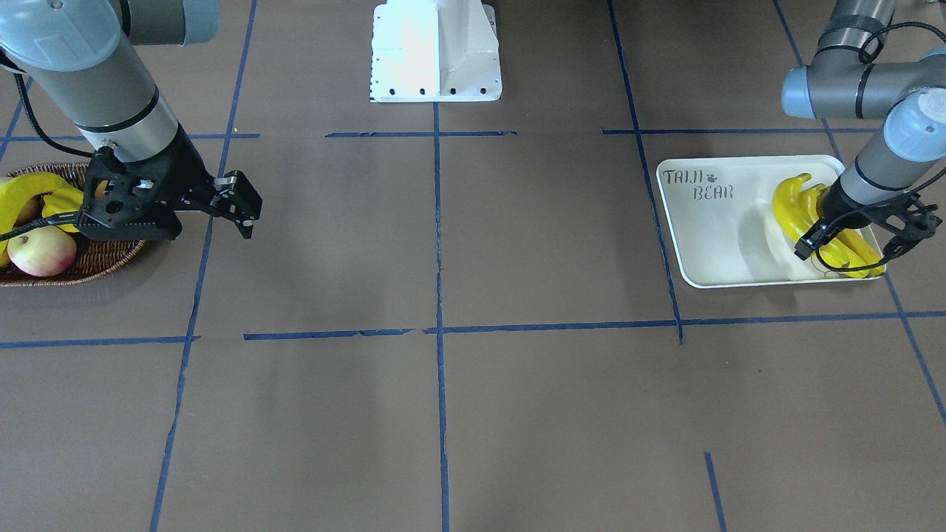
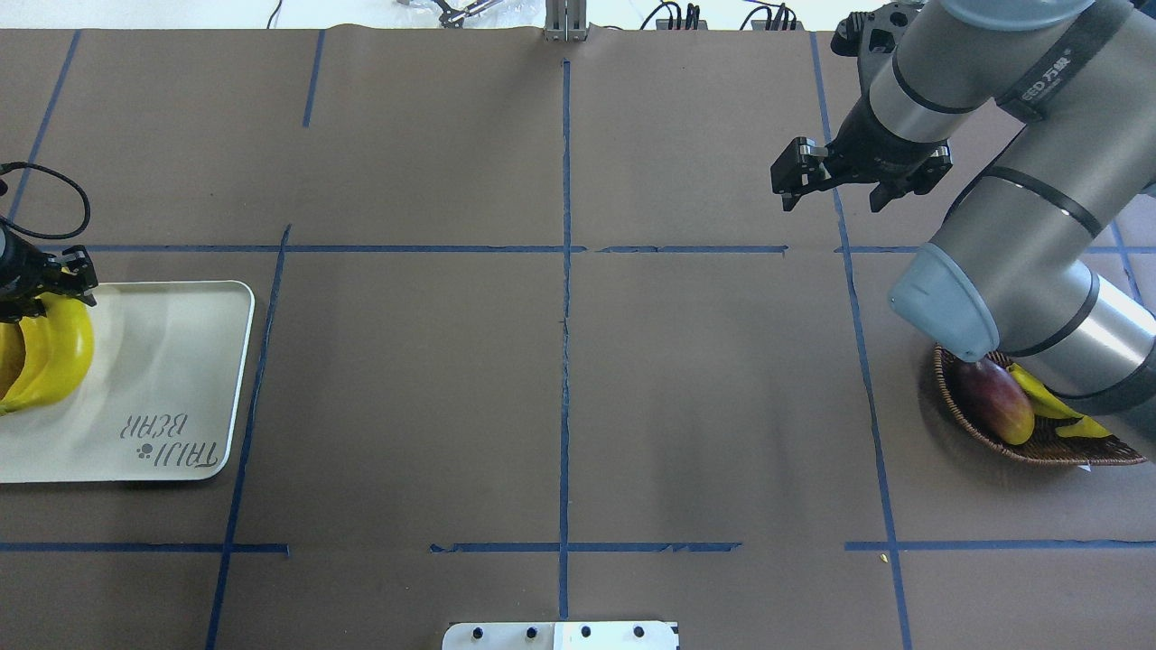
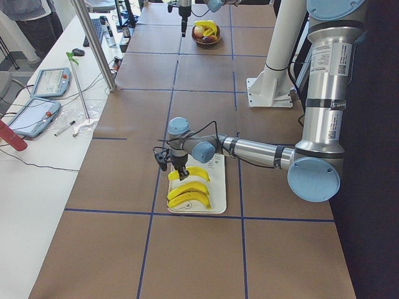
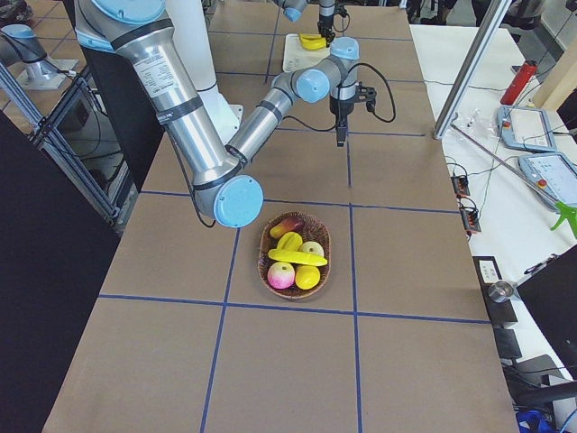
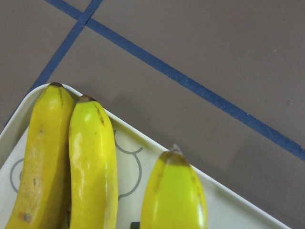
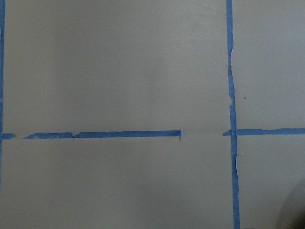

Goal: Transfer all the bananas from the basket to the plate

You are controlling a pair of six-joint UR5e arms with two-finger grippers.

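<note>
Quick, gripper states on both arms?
Left gripper: closed on a banana, over the plate.
Right gripper: open, empty.

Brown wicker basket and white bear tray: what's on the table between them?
Only blue tape lines on bare brown table, in the overhead view; right pincer hangs above.

Bananas (image 5: 93, 162): smooth, glossy yellow skin.
Plate (image 1: 709, 236): smooth cream surface, faint sheen.
Basket (image 1: 111, 255): rough dark-brown woven wicker.
Table cover (image 2: 406, 388): matt brown, paper-like; matt blue tape (image 2: 564, 361) lines.
Right arm (image 2: 1020, 217): satin silver metal, pale blue caps.
</note>
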